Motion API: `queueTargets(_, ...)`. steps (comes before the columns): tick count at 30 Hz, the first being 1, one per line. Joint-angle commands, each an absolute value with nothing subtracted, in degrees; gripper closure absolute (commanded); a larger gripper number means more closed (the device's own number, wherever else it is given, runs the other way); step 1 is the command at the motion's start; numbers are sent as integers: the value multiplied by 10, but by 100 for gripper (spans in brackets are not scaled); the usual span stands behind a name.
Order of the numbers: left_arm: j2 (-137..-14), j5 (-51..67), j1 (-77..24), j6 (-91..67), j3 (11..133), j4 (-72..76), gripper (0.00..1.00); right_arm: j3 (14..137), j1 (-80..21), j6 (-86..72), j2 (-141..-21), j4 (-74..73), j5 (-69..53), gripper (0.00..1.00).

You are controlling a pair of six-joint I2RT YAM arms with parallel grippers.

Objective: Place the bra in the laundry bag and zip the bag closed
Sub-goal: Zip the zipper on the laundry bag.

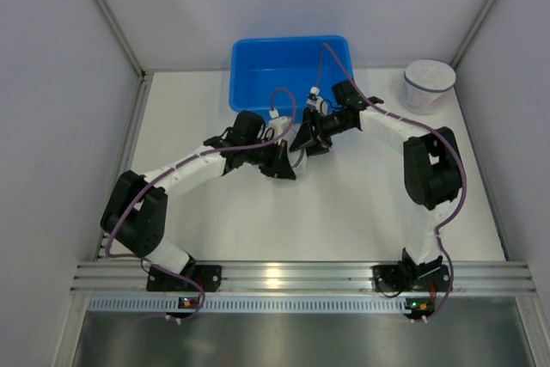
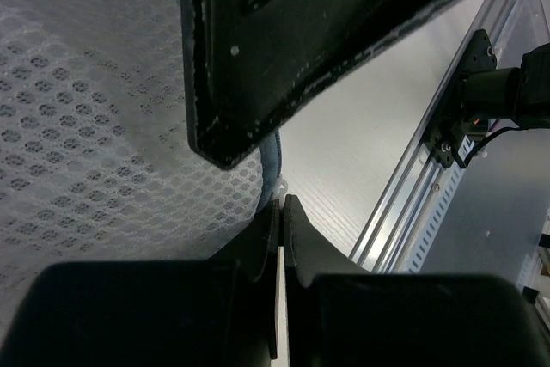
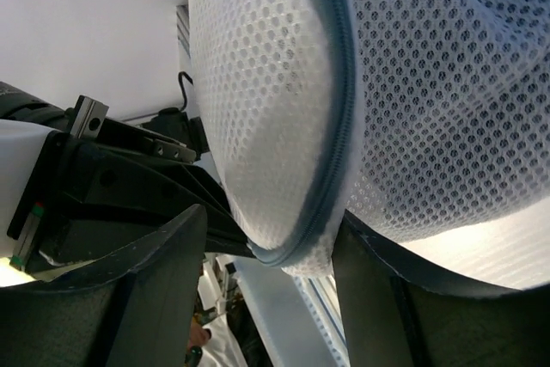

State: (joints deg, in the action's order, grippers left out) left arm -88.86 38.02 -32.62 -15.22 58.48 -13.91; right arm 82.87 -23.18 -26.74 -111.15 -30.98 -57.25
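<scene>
The white mesh laundry bag (image 2: 86, 126) with a blue zipper (image 3: 344, 83) hangs between both grippers over the table's middle. In the top view only a sliver of the bag (image 1: 296, 159) shows. My left gripper (image 2: 282, 204) is shut on the bag's rim, right at a small white tab at the zipper's end. My right gripper (image 3: 275, 272) is open, and the zipped edge of the bag (image 3: 258, 83) sits between its fingers (image 3: 163, 281), leaning on the right one. From above, the left gripper (image 1: 282, 163) and right gripper (image 1: 305, 139) nearly touch. The bra is out of view.
A blue bin (image 1: 236, 49) stands at the back of the table, just behind the grippers. A white round container (image 1: 429, 83) sits at the back right. The aluminium rail (image 1: 275, 277) runs along the near edge. White walls close in both sides.
</scene>
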Motion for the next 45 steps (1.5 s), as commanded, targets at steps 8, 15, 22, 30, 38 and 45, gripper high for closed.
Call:
queueTargets(8,-885,372,-331,-159,602,-93,100,830,-257,-274,-1138,-297,-564,68)
queueTargets(15,-840,348,-329,-85,569,-147,100,855,-247,-268,-1158,-305,-570,100)
queueTargets(22,-759,335,-298,-23,505,-224,100,873,-217,-266,-1179,-309,-587,100)
queueTargets(30,-757,346,-288,-30,522,-238,100,915,-214,-283,-1192,-300,-616,47)
queueTargets(38,-827,365,-289,-78,614,-212,100,917,-178,-199,-1109,-399,-587,36)
queueTargets(45,-874,367,-297,-89,665,-200,100,792,-186,-249,-1039,-371,-574,36)
